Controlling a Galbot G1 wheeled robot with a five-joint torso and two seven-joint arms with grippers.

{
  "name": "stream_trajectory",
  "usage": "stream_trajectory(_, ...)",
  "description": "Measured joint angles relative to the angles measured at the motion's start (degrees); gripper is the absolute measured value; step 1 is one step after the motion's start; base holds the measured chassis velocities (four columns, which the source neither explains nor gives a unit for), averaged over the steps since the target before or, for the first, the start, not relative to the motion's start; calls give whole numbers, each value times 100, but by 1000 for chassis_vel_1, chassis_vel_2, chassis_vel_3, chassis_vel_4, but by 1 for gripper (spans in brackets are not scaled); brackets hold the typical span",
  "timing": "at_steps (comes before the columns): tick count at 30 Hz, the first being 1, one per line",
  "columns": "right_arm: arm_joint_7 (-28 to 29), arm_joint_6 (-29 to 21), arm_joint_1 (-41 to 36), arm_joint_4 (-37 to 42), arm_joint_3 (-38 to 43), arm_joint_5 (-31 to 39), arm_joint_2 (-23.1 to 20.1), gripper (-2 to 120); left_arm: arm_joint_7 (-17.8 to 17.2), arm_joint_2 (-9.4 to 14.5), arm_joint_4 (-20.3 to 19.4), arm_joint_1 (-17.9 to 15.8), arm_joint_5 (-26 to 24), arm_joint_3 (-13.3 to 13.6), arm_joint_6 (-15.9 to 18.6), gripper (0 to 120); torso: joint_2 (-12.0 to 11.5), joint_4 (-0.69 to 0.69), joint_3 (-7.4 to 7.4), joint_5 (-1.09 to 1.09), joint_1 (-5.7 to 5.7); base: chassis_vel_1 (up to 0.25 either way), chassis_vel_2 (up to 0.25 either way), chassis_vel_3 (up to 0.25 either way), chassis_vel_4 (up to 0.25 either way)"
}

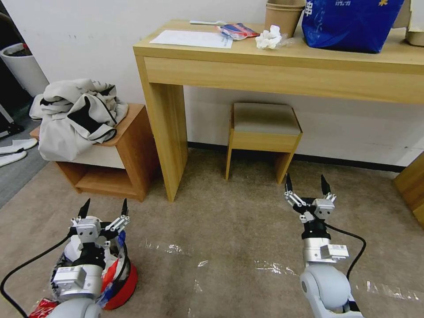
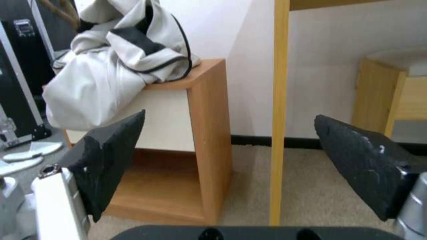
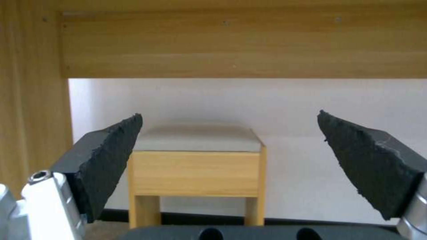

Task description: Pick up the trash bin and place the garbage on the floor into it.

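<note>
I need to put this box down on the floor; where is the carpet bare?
The carpet between the left gripper and right gripper, before the desk, is bare. It is crowded by the trash bin, where a red wrapper lies.

Blue bag (image 1: 351, 22) on the worktop (image 1: 274, 55): white printing, too cut off to read.
Other readable text: none.

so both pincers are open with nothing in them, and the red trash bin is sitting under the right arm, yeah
Not quite. The red trash bin sits on the carpet under the left arm, not the right, as the head view shows. The rest holds: the left pincer and the right pincer are both open with nothing in them.
</note>
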Motion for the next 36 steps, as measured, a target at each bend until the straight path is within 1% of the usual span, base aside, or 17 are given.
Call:
stream_trajectory(3,9,-31,-21,34,38,-3,-17,100,-54,30,-32,-14,0,-23,0,100,0,0,0,1,0,0,0,0,0)
stream_trajectory(5,42,-96,-42,85,90,-13,-22,100,-156,70,-79,-58,-11,-57,48,100,0,0,0,1,0,0,0,0,0)
stream_trajectory(11,82,-214,-137,198,147,-57,47,100,-265,78,-98,-133,-44,-66,142,100,0,0,0,0,0,0,0,0,0)
stream_trajectory(19,81,-223,-210,311,193,-64,56,100,-268,81,-190,-103,-51,-67,150,100,1,0,0,0,0,0,0,0,0)
stream_trajectory(26,69,-225,-240,397,214,-37,1,100,-267,85,-335,-44,-61,-143,195,100,0,0,0,0,0,0,0,0,0)
stream_trajectory(36,64,-252,-251,424,231,-30,-18,100,-291,99,-405,8,-56,-193,246,100,0,0,0,0,0,0,0,0,0)
